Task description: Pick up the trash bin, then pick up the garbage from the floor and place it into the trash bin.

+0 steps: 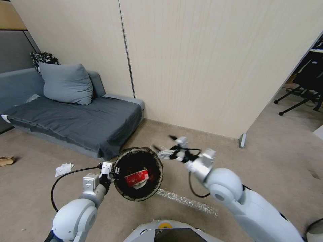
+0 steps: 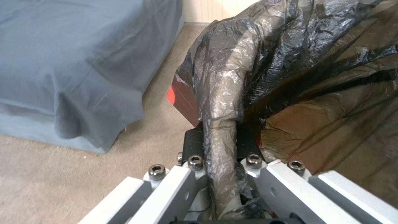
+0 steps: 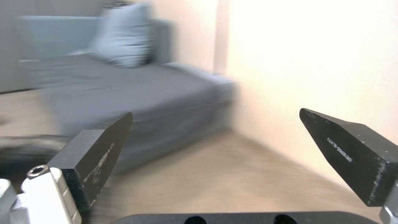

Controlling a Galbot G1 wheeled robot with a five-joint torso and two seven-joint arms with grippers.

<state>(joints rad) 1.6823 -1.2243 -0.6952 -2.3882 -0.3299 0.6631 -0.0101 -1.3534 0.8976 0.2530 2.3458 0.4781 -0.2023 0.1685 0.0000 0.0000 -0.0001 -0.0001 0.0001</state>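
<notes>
Your left pincer (image 2: pixel 219 174) pinches the trash bin (image 1: pixel 138 174) by its bag-wrapped rim, held off the floor (image 1: pixel 276 158) beside your spread, empty right pincer (image 1: pixel 167 146); it's light but the liner looks slippery, so grip the stiff rim.

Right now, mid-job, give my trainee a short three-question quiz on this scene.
1. True or false: the left gripper is clamped on the trash bin rim.
2. What red and white item lies inside the bin?
A. packet
B. bottle
C. tissue
3. Fill in: the right gripper, beside the bin, is open and holds ____.

Key:
1. True; its fingers pinch the bag-covered rim.
2. A, the packet.
3. Nothing. A crumpled tissue is on the carpet near the sofa.
</notes>
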